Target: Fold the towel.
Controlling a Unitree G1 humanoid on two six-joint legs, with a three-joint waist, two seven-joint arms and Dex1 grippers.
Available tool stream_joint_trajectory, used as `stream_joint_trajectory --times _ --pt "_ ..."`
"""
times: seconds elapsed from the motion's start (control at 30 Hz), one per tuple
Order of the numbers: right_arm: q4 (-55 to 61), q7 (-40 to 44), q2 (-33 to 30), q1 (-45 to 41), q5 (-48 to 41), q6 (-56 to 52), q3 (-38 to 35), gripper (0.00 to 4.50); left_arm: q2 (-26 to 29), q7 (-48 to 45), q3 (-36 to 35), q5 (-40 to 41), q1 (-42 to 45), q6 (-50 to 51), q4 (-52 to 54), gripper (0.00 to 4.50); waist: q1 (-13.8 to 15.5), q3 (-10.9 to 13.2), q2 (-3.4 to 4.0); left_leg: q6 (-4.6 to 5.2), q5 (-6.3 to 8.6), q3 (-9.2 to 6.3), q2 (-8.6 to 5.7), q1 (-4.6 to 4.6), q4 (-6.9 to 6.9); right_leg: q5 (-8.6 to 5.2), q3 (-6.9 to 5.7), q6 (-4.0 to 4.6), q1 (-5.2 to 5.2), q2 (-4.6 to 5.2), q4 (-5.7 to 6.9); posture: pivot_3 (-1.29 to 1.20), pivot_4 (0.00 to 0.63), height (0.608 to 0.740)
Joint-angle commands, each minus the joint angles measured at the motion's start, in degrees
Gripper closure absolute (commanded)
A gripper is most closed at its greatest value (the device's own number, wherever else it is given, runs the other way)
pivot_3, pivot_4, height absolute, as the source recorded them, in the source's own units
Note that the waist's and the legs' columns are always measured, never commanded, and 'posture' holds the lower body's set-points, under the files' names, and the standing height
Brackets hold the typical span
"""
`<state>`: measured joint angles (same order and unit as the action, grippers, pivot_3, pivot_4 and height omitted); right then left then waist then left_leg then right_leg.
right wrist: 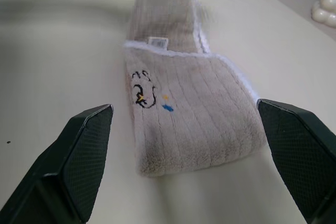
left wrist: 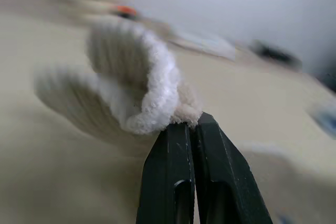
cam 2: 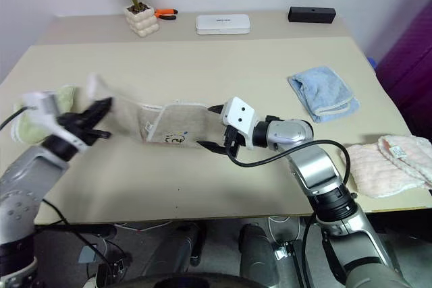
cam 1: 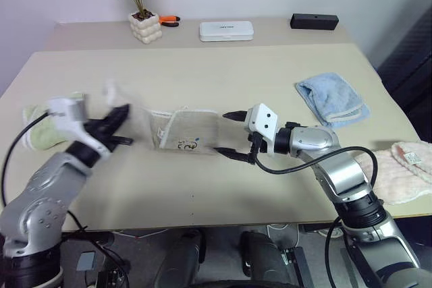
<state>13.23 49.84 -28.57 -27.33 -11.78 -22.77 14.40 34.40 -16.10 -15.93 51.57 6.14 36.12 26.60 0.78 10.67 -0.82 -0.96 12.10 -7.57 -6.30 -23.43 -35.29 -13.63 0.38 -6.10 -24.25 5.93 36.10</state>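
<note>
The beige towel (cam 1: 192,133) with white edging and a small dark scribble print lies stretched across the middle of the table (cam 1: 223,72). My left gripper (cam 1: 123,118) is shut on the towel's left end, which it holds lifted off the table; in the left wrist view its black fingers (left wrist: 176,171) pinch a white fluffy edge of the towel (left wrist: 142,93). My right gripper (cam 1: 226,134) stands open at the towel's right end. In the right wrist view that end of the towel (right wrist: 199,129) lies flat just ahead of and between the spread fingers (right wrist: 79,156), untouched.
A light green cloth (cam 1: 39,129) lies at the table's left edge behind my left arm. A light blue cloth (cam 1: 334,99) and a pale pink one (cam 1: 405,170) lie on the right. A potted plant (cam 1: 145,25), orange pliers (cam 1: 169,20), a white case (cam 1: 226,30) and a black box (cam 1: 314,21) line the back.
</note>
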Motion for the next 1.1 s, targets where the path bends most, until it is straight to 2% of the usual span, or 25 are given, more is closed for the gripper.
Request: stream_joint_trajectory --times 0.03,0.2,0.37,0.47,0.57,0.6,0.7,0.73,0.83,0.93,1.1 --pt "0.7 0.1 0.0 -0.9 0.3 1.5 -0.6 0.00 2.7 -8.6 11.8 -6.9 2.9 -0.1 3.0 4.41 -0.2 0.0 0.00 0.00 0.00 0.06 0.00 0.00 0.02 0.00 0.05 0.00 -0.02 0.00 -0.01 0.00 0.150 0.733" --pt "0.6 -0.3 -0.3 -0.7 0.9 1.8 -1.0 0.00 2.0 -15.3 21.1 -12.7 6.7 -0.5 -1.2 4.41 -1.1 0.0 0.02 0.00 0.00 0.18 0.12 0.02 0.15 0.09 0.19 -0.15 -0.18 -0.07 0.04 0.00 0.150 0.733" --pt "1.3 -1.0 -0.9 -0.1 1.2 1.4 -1.8 0.00 0.7 -18.6 22.4 -15.0 7.7 -0.3 -4.6 4.41 -1.5 0.0 0.02 0.00 0.00 0.17 0.13 0.02 0.13 0.10 0.19 -0.13 -0.18 -0.08 0.05 0.00 0.150 0.733" --pt "1.4 -1.5 -1.7 0.3 1.6 1.0 -2.2 0.00 0.8 -19.9 19.8 -13.4 6.5 1.0 -4.8 3.67 -1.4 0.0 0.01 0.00 0.00 0.17 0.12 0.01 0.13 0.11 0.19 -0.14 -0.18 -0.07 0.04 0.00 0.150 0.733" --pt "-0.7 -1.8 -3.5 -0.2 3.3 1.1 -2.2 0.00 1.3 -20.5 15.0 -10.4 4.5 2.1 -3.1 2.23 -1.5 0.0 0.01 0.00 0.00 0.16 0.12 0.01 0.13 0.11 0.19 -0.14 -0.19 -0.06 0.04 0.00 0.150 0.733" --pt "-1.3 -1.8 -3.8 -0.4 3.5 1.5 -2.3 0.00 1.2 -20.4 13.8 -9.5 4.1 2.5 -2.7 2.23 -1.5 0.0 0.01 0.00 0.00 0.16 0.13 0.01 0.13 0.11 0.19 -0.14 -0.19 -0.06 0.04 0.00 0.150 0.733" --pt "-2.4 -1.5 -3.6 -2.1 1.5 0.7 -4.2 0.83 -0.5 -18.0 4.7 -2.5 3.2 3.5 -1.7 2.15 -1.4 0.0 0.01 0.00 0.00 0.16 0.13 0.01 0.12 0.11 0.19 -0.14 -0.19 -0.05 0.05 0.00 0.150 0.733" --pt "-2.6 -1.5 -3.5 -2.4 1.2 0.6 -4.5 1.29 -0.8 -17.5 3.0 -1.1 3.1 3.9 -1.5 2.15 -1.4 0.0 0.01 0.00 0.00 0.14 0.13 0.00 0.11 0.11 0.19 -0.14 -0.19 -0.05 0.04 0.00 0.150 0.733" --pt "-2.5 -2.7 -0.8 -5.0 -0.2 -0.6 -4.9 2.86 0.0 -14.6 1.8 -5.5 4.0 2.4 -1.7 3.03 -1.5 0.0 0.02 0.00 0.00 0.15 0.14 0.01 0.11 0.11 0.19 -0.14 -0.19 -0.06 0.05 0.00 0.150 0.733" --pt "-2.9 -5.3 4.6 -7.4 -0.9 -2.3 -3.6 4.33 -0.7 -11.1 5.2 -12.5 6.4 0.3 -4.4 4.44 -1.5 0.0 0.01 0.00 0.00 0.15 0.14 0.02 0.11 0.12 0.19 -0.14 -0.18 -0.07 0.06 0.00 0.150 0.733" --pt "-9.4 -9.8 14.1 -9.2 0.8 -4.3 0.3 4.33 -4.3 -8.1 12.5 -22.5 8.7 -3.1 -10.9 4.44 -1.5 0.0 0.01 -0.03 -0.02 0.15 0.11 0.03 0.10 0.24 0.19 -0.27 -0.17 -0.10 0.05 0.00 0.150 0.733"
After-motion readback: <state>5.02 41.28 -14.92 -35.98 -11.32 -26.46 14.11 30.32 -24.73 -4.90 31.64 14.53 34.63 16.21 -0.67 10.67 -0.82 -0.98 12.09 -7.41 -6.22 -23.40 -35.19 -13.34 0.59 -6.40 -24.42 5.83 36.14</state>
